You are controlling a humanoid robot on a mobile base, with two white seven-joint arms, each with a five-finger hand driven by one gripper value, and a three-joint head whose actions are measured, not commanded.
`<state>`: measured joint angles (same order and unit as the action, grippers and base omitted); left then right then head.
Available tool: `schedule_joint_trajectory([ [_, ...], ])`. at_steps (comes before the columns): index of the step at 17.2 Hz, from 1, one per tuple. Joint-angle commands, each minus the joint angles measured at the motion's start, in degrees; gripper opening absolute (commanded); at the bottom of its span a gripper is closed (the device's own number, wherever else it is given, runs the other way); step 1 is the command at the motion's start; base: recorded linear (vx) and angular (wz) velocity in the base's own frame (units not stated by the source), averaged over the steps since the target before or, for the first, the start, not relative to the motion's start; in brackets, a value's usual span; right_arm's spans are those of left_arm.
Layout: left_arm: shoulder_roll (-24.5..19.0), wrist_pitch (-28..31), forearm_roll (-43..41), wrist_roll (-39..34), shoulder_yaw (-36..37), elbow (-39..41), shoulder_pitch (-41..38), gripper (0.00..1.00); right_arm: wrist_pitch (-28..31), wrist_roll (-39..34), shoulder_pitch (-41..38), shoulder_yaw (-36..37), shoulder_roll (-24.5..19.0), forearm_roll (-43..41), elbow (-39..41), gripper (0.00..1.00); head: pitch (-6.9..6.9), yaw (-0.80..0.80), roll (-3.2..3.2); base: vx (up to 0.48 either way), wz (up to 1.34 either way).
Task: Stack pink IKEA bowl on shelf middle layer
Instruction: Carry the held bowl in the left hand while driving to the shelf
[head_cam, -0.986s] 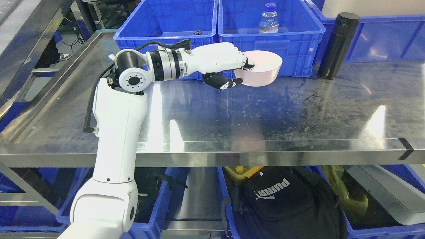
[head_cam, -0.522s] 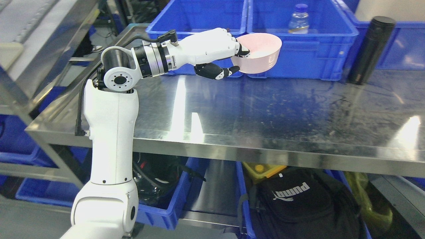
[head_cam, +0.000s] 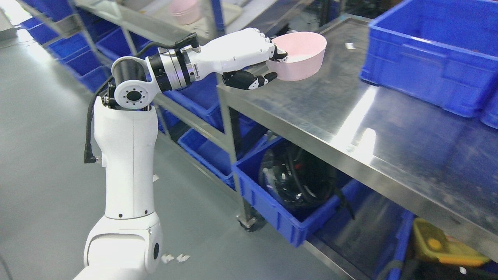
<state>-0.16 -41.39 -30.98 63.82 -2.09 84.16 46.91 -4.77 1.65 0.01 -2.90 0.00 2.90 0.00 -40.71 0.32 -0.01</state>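
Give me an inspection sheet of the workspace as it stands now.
Surface: steel table, scuffed, reflective.
Job's things: pink bowl held above the table's corner; more pink bowls on a far shelf, blurred.
Clutter: blue bin on the table; bin of black cables underneath.
Hands: left hand grips the bowl's rim; right not seen.
Cables: black cable along the left arm.
Surroundings: grey floor, rows of blue bins.
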Motion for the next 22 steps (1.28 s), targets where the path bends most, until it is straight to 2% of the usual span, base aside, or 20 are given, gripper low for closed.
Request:
schedule_joint_trajectory([
  [1,-0.8,0.3,0.1,0.1,-0.6,0.5,-0.2,0.00,0.0,-0.2,-1.2,0.0,1.0,0.0,1.0,1.00,0.00,0.00,0.00,-0.029,1.18],
  [5,-0.8,0.8,0.1,0.2,0.0,0.5,-0.2,0.00,0.0,-0.2,-1.2,0.0,1.0,0.0,1.0,1.00,-0.01,0.00,0.00,-0.012,1.16],
  [11,-0.8,3.4,0.1,0.2,0.2,0.6,-0.2,0.00,0.0,-0.2,-1.2,0.0,1.0,0.0,1.0,1.00,-0.03,0.00,0.00,0.050,0.61],
  [22,-0.8,2.6,0.1,0.2,-0.5,0.7,-3.6,0.00,0.0,-0.2,-1.2,0.0,1.0,0.0,1.0,1.00,-0.03,0.00,0.00,0.086,0.61],
])
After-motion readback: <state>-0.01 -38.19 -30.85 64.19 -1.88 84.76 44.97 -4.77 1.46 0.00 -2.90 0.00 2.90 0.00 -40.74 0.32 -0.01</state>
